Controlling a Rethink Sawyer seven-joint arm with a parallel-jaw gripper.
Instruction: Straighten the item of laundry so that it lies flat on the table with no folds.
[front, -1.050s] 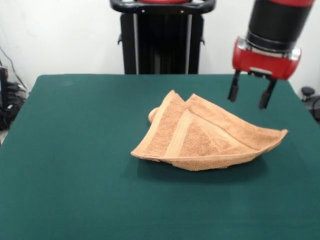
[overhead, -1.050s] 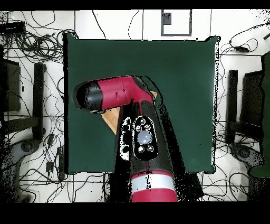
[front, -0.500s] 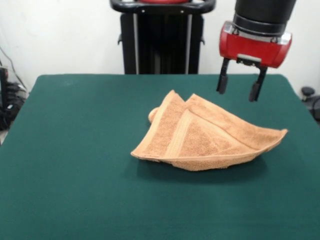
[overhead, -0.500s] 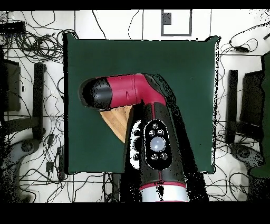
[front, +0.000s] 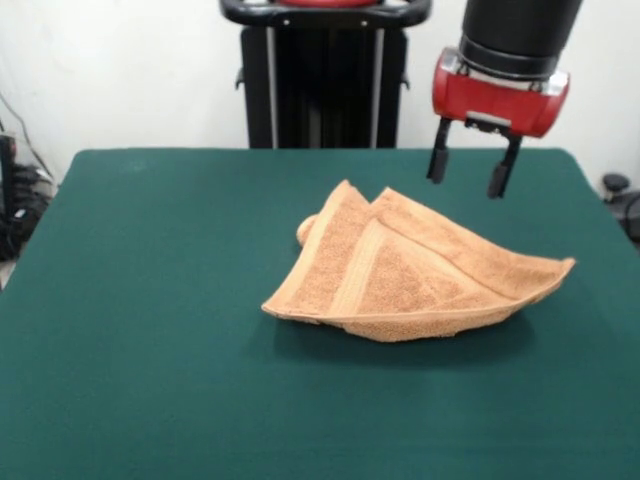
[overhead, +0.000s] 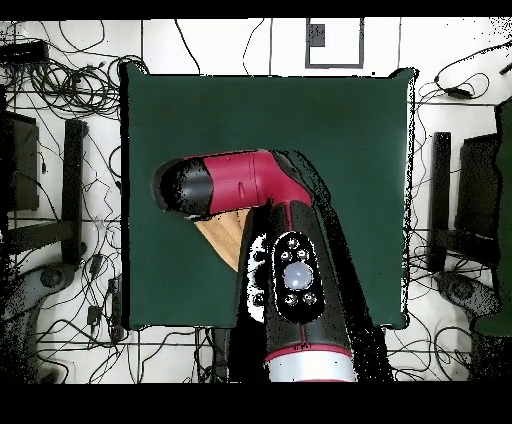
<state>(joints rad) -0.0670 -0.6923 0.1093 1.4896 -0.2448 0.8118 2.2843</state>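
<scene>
The towel (front: 410, 275) lay near the middle of the table (front: 150, 300), folded over itself into a rough wedge with at least 2 layers showing, the upper flap creased along a woven band that ran down from the far corner toward the near edge. In the front view the gripper (front: 467, 172) hung clear above the towel's far edge, touching nothing, its 2 fingers (front: 437, 162) spread apart and empty. The main risk, as I judged it, was a bad pinch: if the gripper came down on the thick folded ridge it could take both layers at once, and pulling would then drag the whole bundle across the table instead of opening it. A grasp too close to the thin right-hand tip might slip off the cloth, or flip that corner under and add another fold. Pressing too far down into the table was a further hazard, as was a sideways pull that bunched the loose rounded hump at the far left. In the front view the towel's long axis ran from the near left corner across to the pointed tip at the right, tilted slightly away, and that tip pointed toward the table's right edge. From overhead the arm (overhead: 250, 185) hid most of the towel, leaving only a tan sliver showing beneath it.
</scene>
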